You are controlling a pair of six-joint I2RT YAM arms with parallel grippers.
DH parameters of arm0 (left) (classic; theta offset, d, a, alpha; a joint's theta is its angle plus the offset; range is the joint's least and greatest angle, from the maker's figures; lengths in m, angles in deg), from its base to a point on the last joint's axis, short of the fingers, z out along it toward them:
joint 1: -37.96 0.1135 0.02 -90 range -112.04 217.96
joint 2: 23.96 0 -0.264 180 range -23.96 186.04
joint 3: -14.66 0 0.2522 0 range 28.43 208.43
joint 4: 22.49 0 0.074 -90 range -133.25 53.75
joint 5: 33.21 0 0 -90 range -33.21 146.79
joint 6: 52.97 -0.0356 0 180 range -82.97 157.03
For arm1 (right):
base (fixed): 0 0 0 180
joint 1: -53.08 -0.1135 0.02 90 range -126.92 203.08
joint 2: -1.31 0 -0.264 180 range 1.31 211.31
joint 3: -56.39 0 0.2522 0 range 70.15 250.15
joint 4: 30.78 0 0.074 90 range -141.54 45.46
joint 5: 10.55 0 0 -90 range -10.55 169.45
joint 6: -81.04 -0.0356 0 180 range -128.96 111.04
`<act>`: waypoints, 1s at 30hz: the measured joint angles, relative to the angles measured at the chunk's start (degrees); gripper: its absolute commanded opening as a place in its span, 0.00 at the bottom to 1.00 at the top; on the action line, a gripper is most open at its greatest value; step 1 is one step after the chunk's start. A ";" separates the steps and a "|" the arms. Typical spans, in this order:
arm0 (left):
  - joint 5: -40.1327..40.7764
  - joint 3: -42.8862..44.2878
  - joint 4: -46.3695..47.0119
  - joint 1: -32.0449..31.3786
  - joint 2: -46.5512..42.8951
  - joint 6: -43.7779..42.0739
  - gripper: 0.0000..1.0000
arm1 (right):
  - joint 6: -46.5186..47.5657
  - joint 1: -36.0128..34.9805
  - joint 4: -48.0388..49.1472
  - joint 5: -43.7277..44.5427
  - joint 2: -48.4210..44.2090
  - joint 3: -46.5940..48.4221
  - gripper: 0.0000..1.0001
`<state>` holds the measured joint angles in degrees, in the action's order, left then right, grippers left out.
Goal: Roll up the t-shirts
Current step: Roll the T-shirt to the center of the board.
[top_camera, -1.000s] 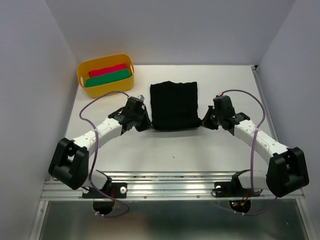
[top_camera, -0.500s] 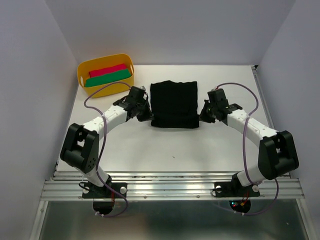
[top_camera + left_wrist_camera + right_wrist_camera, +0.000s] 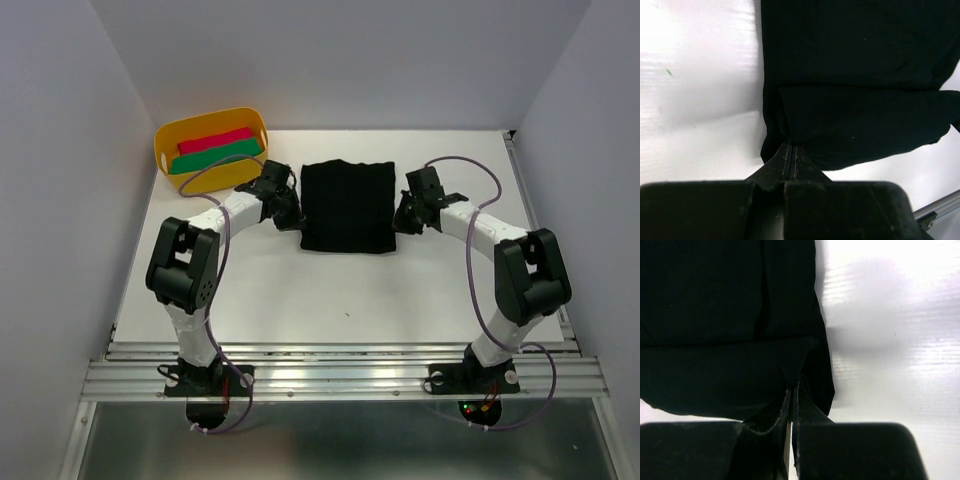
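both pairs of jaws are pinched tight on cloth, the left gripper (image 3: 791,146) on the left edge of the folded black t-shirt (image 3: 348,207) and the right gripper (image 3: 793,385) on its right edge, the shirt's near part held up and being folded over mid white table (image 3: 330,300), with the yellow tub (image 3: 163,150) at far left

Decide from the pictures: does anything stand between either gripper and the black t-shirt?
Nothing visible does. The left gripper and the right gripper are each shut directly on the black t-shirt at its side edges, one on each. The yellow tub stands apart at the far left of the table.
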<state>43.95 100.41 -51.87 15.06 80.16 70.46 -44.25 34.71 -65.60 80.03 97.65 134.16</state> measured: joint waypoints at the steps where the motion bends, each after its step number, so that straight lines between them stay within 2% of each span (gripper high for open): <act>1: -0.22 0.55 0.04 0.22 0.98 -0.20 0.00 | 0.02 0.04 0.26 0.00 1.09 0.59 0.02; 9: -0.70 5.46 0.37 1.20 8.74 -0.63 0.00 | 0.35 0.09 2.49 -0.15 9.49 3.26 0.03; 11: -0.28 5.84 0.37 1.20 8.74 -0.83 0.00 | 0.37 0.15 2.75 -0.24 9.70 3.43 0.10; 12: -0.20 5.84 0.33 1.20 8.74 -0.92 0.02 | 0.37 0.15 2.73 -0.20 9.51 3.43 0.19; 17: 1.03 5.84 -0.48 1.18 8.04 -1.60 0.20 | 1.03 0.26 1.68 0.59 7.04 3.37 0.32; 20: 2.91 5.84 -2.27 1.18 5.70 -1.99 0.23 | 1.46 0.39 0.81 1.25 2.25 3.32 0.37; 23: 4.79 5.84 -3.76 1.14 1.53 -2.23 0.22 | 1.68 0.42 0.48 1.36 -3.10 3.13 0.38; 24: 5.35 5.84 -4.04 0.83 -0.33 -2.34 0.17 | 1.68 0.42 0.48 1.27 -4.85 3.10 0.37; 27: 6.58 5.88 -4.15 0.11 -4.22 -2.32 0.00 | 1.68 0.39 0.57 0.85 -7.61 3.10 0.29; 28: 6.75 5.99 -4.13 -0.46 -4.87 -2.36 0.00 | 1.62 0.39 0.57 0.70 -7.85 3.10 0.21; 30: 6.64 6.14 -3.74 -1.84 -5.20 -2.05 0.00 | 1.22 -0.09 0.55 -0.26 -7.37 3.10 0.15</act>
<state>50.59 106.55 -55.61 13.23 74.96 68.40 -43.02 34.63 -65.05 79.76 90.28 137.26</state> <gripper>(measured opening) 0.021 0.218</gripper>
